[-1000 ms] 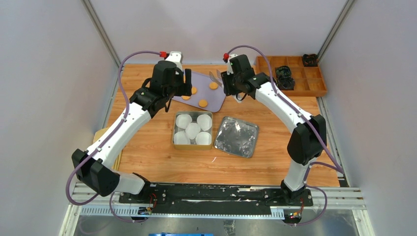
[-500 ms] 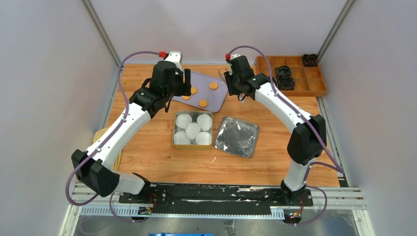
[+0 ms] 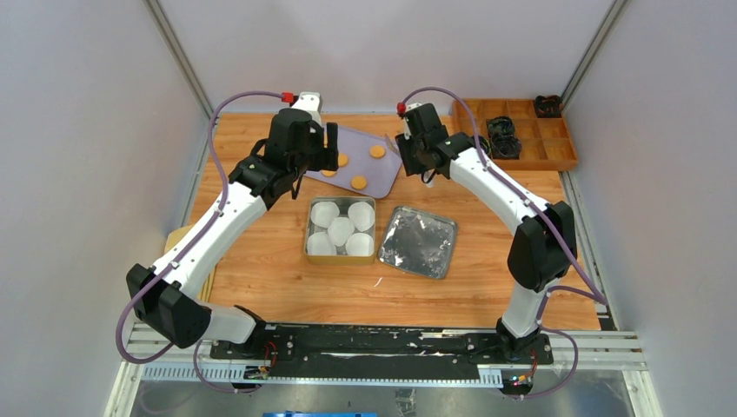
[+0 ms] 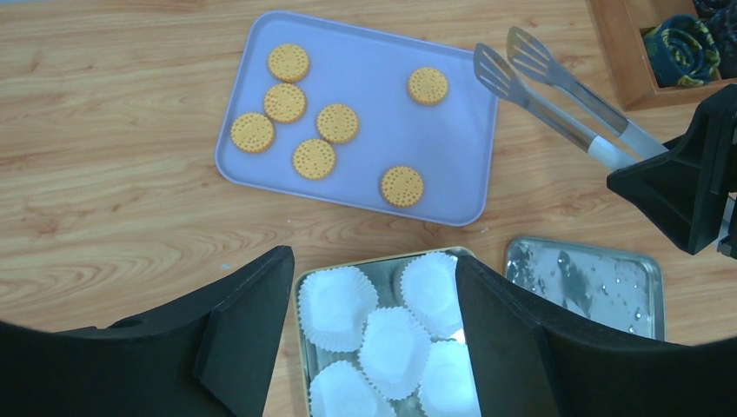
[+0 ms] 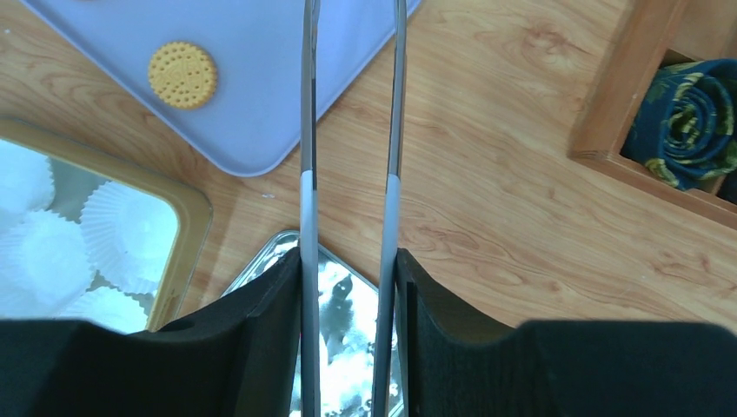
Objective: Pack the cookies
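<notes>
My right gripper (image 5: 348, 282) is clamped narrow on the handles of the metal tongs (image 4: 556, 100), whose two arms run up and away between my fingers. Over the last second I have drawn that hand back and to the right. The tong tips then reached in over the right corner of the lavender tray (image 4: 374, 78); now they sit just at its right edge, and from above they barely show past my wrist. My left gripper (image 4: 372, 265) has not moved. It hangs spread wide and empty above the near edge of the tray.

The cookies (image 4: 337, 122) lie where they were, seven of them on the tray: five clustered toward its left, one alone near the far right corner and one by the front edge. Just in front of the tray stands the tin (image 5: 187, 221) with five white paper cups (image 4: 395, 339) in it. The silver pan (image 4: 608, 278) lies beside the tin on the right.
</notes>
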Controlling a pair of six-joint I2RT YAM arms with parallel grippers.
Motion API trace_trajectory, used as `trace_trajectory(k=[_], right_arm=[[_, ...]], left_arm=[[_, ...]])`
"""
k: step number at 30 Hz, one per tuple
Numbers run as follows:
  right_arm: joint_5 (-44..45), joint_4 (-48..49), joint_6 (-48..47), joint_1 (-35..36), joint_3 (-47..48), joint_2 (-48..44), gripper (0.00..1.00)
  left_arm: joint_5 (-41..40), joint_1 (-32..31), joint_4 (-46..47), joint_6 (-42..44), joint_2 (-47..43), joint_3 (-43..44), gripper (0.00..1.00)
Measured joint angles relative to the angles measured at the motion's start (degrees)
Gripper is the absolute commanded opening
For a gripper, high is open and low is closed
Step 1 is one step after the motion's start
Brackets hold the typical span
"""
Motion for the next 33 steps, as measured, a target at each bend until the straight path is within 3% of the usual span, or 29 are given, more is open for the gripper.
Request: trace_trajectory(k=[3, 4, 5, 6, 8, 10, 12, 14, 17, 21, 22, 33], right_arm=[[-1.86, 0.0, 0.09, 0.13, 0.0, 0.02, 0.43], [-2.36, 0.0, 0.09, 0.13, 0.0, 0.0, 0.37], [-3.08, 0.02, 0.11, 0.15, 0.0, 0.02, 0.16], [-3.69, 0.02, 0.11, 0.17, 0.0, 0.02, 0.02], [-4.55, 0.0, 0.11, 0.17, 0.02, 0.02, 0.0], [-4.72, -0.09, 0.11, 0.17, 0.24, 0.15, 0.05], [-4.9, -0.28, 0.09, 0.17, 1.07, 0.74, 0.19], [-5.27, -0.44, 0.07, 0.17, 2.47, 2.01, 0.28], [-6.23, -0.63, 0.09, 0.2, 4.42, 4.76, 0.36], [-6.21, -1.38, 0.26, 0.48, 4.61, 7.65, 0.4], [-6.05, -1.75, 0.31, 0.55, 4.61, 8.46, 0.46], [-4.31, -3.21, 0.44, 0.55, 6.99, 12.98, 0.49]], left_arm=[[0.07, 0.0, 0.02, 0.0, 0.0, 0.0, 0.75], [0.09, 0.0, 0.02, 0.0, 0.0, 0.0, 0.75], [0.13, 0.0, 0.02, 0.0, 0.0, 0.0, 0.75], [0.15, 0.0, 0.02, -0.02, 0.0, 0.0, 0.75], [0.15, 0.0, 0.02, -0.02, 0.0, 0.0, 0.75], [0.15, 0.0, 0.02, 0.0, 0.0, 0.0, 0.75], [0.15, 0.0, 0.0, -0.02, 0.0, 0.0, 0.75], [0.13, 0.0, 0.0, 0.0, -0.02, 0.0, 0.75], [0.09, 0.0, 0.0, 0.0, -0.07, 0.0, 0.75], [0.07, 0.0, 0.0, 0.0, -0.09, 0.0, 0.75], [0.04, 0.0, -0.02, 0.0, -0.09, 0.0, 0.75], [-0.11, 0.0, 0.0, 0.02, -0.09, 0.0, 0.75]])
